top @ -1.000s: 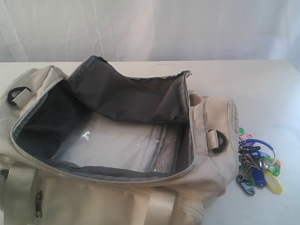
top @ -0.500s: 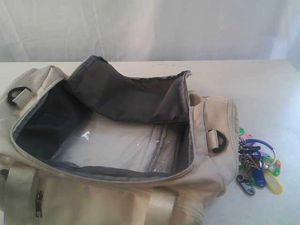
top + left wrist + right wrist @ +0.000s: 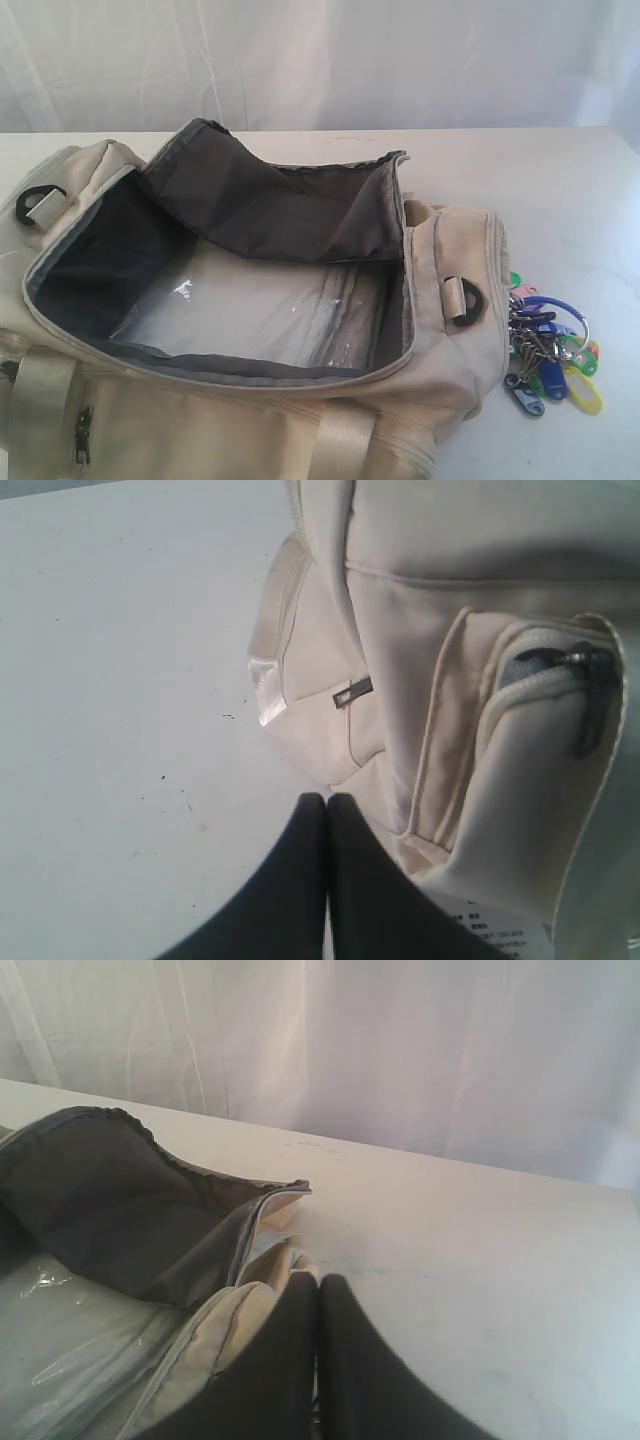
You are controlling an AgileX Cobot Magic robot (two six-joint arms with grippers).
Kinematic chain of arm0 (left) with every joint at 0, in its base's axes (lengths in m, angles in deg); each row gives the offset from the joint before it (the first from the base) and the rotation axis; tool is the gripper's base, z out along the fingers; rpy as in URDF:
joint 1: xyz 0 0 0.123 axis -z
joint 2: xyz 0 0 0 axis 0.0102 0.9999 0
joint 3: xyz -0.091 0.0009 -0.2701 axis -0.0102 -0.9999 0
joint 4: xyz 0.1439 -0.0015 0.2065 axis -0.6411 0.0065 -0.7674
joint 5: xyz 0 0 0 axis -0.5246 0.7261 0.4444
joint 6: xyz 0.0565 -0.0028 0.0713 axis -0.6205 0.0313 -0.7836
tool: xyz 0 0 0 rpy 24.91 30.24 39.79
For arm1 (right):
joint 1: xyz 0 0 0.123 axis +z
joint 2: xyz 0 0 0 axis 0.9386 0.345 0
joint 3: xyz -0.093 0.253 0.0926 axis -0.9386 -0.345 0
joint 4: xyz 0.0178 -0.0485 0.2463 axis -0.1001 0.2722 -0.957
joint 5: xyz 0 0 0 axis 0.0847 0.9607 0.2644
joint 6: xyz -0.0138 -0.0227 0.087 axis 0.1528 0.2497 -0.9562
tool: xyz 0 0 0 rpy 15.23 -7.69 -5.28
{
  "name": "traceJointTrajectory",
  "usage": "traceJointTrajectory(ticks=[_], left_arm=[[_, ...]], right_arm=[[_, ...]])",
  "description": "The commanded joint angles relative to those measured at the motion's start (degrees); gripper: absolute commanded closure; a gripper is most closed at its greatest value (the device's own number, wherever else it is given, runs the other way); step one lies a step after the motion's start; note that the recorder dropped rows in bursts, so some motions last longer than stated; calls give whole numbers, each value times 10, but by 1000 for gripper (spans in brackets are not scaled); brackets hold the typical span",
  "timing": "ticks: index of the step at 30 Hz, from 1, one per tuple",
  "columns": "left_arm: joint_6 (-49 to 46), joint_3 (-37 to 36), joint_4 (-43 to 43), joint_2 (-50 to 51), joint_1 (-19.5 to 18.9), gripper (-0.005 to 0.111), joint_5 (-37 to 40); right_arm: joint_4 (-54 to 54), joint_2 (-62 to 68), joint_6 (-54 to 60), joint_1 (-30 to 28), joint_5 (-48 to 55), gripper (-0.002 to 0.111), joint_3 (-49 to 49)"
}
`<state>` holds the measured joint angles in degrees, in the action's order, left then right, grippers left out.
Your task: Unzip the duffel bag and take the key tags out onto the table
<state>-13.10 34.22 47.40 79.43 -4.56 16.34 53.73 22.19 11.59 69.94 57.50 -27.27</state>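
Note:
The cream duffel bag point(image 3: 440, 340) lies unzipped on the white table point(image 3: 560, 190), its dark grey lid flap point(image 3: 280, 205) folded back and clear plastic showing inside. The key tags point(image 3: 548, 355) lie on the table just right of the bag's end. No gripper shows in the exterior view. In the left wrist view my left gripper point(image 3: 327, 798) is nearly shut, most likely with something thin between its fingers, beside the duffel bag's point(image 3: 500, 630) end pocket. In the right wrist view my right gripper point(image 3: 319, 1280) is shut and empty, over the duffel bag's point(image 3: 215, 1335) end.
A white curtain point(image 3: 320, 60) hangs behind the table. Bare tabletop point(image 3: 570, 200) stretches right of and behind the bag. A grey zipper pull point(image 3: 598, 695) hangs at the end pocket in the left wrist view.

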Motion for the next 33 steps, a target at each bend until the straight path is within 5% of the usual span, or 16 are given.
traceJointTrajectory(ticks=[1,7,18,22,28,33], left_arm=[[5,-2,7,-3,4,107,3],[5,-2,7,-3,4,107,3],[5,-2,7,-3,4,107,3],[5,-2,7,-3,4,107,3],[5,-2,7,-3,4,107,3],[5,-2,7,-3,4,107,3]], right_arm=[[-3,-3,4,-1,-6,108,-2],[17,-17,-23,-3,9,108,-2],[-27,-317,-75,-78,3,108,-77],[-35,-334,-73,-79,-6,108,-129],[-21,-319,-74,-81,-203,108,-247],[125,-318,-75,-81,-271,108,-335]])
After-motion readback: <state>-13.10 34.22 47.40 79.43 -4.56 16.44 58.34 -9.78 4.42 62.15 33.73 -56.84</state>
